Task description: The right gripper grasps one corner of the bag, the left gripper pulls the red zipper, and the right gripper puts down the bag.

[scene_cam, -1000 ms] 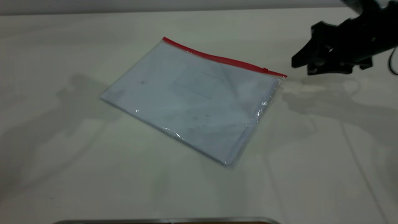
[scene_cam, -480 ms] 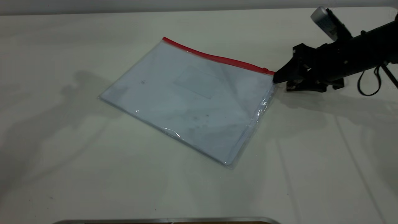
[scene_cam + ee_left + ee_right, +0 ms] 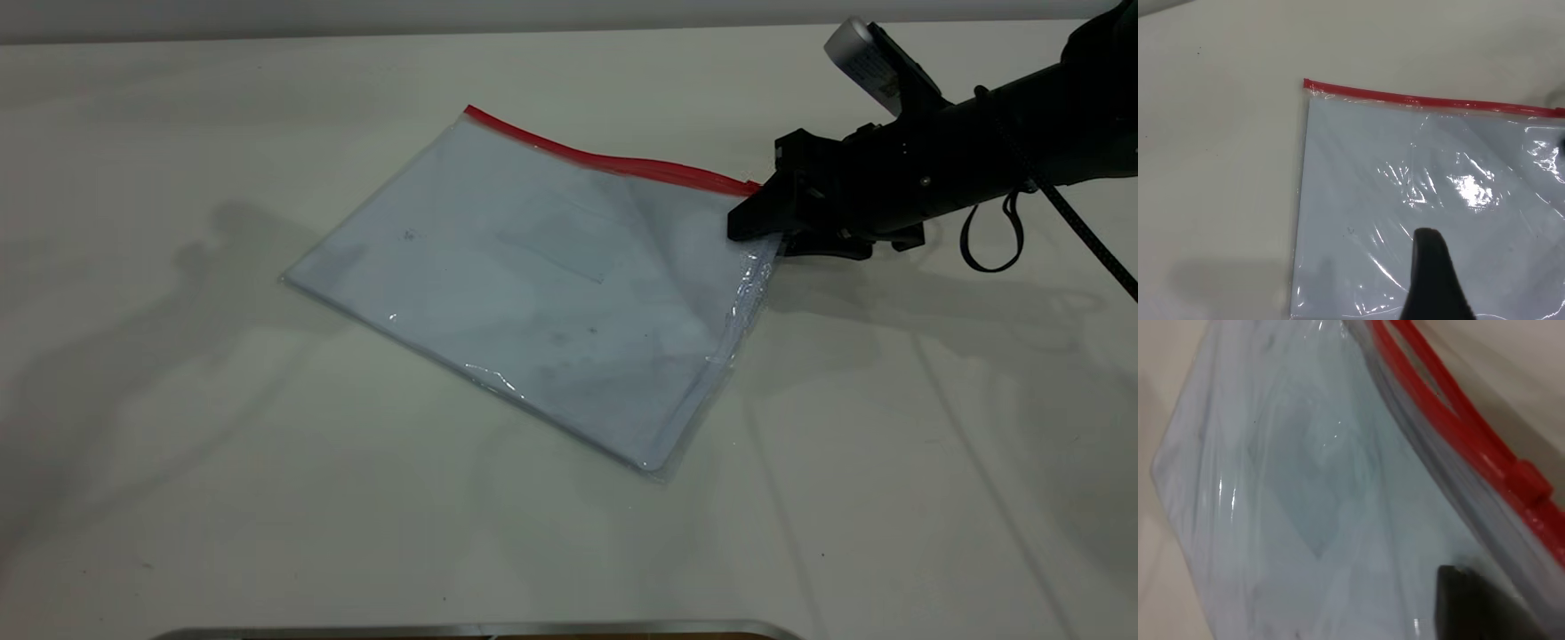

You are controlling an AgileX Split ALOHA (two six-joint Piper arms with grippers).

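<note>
The bag (image 3: 542, 284), a clear pouch with white paper inside, lies flat on the white table. The red zipper (image 3: 613, 162) runs along its far edge. The right gripper (image 3: 760, 238) is at the corner of the bag (image 3: 763, 258) where the red strip ends; it is open, with its upper jaw over the plastic and its lower jaw beside the corner. In the right wrist view the bag (image 3: 1318, 493) fills the picture, the red strip (image 3: 1451, 413) bulges apart and the slider tab (image 3: 1528, 483) shows. The left gripper (image 3: 1431, 267) hangs above the bag (image 3: 1418, 187) and is out of the exterior view.
The white table (image 3: 178, 444) extends all round the bag. A thin metal edge (image 3: 480, 630) runs along the near side. The right arm's black braided cable (image 3: 996, 240) loops behind the gripper.
The right gripper has come down and moved left, from clear of the bag to over its red-strip corner. The plastic near that corner has bunched slightly.
</note>
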